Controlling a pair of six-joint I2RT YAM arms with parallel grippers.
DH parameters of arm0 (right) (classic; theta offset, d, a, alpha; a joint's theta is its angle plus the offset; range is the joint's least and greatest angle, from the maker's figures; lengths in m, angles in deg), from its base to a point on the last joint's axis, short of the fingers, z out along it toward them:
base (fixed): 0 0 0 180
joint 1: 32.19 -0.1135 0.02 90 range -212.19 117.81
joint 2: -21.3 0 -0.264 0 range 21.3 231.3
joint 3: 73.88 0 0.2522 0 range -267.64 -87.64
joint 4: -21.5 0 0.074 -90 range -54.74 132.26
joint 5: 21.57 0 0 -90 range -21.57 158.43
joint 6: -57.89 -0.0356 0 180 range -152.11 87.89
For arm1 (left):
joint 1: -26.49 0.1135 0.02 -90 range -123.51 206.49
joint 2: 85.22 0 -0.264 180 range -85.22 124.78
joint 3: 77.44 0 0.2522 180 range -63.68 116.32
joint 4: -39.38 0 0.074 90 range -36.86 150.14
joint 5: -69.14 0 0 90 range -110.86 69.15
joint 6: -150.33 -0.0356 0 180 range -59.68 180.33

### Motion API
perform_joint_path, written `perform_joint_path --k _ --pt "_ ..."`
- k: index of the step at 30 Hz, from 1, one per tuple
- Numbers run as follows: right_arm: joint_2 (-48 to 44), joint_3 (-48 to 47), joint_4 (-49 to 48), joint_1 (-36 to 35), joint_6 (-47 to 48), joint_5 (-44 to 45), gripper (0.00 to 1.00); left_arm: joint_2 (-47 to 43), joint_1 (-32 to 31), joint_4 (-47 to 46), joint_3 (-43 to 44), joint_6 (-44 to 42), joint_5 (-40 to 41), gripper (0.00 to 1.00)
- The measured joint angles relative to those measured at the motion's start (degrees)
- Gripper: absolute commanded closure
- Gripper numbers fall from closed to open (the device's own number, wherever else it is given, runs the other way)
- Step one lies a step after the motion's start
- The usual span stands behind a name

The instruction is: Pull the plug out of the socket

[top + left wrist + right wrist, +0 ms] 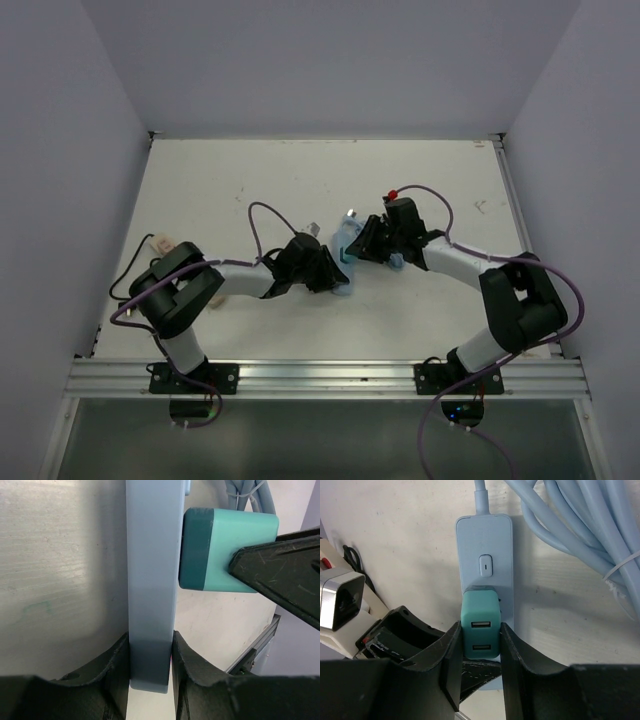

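We see a teal USB charger plug [480,622] seated in a pale blue power strip [485,545] that is held tilted up on its edge between both arms. Our right gripper [480,632] is clamped narrowly on the plug's two side faces. Our left gripper [150,647] hugs the strip's long edges near one end, apparently touching. We judge the plug light, rigid and smooth, so likely slippery. The strip looks light too and needs bracing.

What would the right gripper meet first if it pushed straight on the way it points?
The pale blue power strip: the right gripper, shut on the teal plug, points at its face and would probably touch there first.
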Motion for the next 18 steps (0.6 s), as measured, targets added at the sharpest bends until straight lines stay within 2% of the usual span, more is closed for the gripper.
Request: perform_joint_path --k 11,18 --pt "-2.3 3.2 -1.7 -0.4 -0.2 -1.4 1.0 -2.4 -2.0 17.1 5.7 -2.8 4.8 1.0" --pt "-2.4 3.8 -2.1 -0.2 -1.1 -3.8 1.0 -4.2 -2.3 20.5 5.4 -2.9 5.6 1.0"
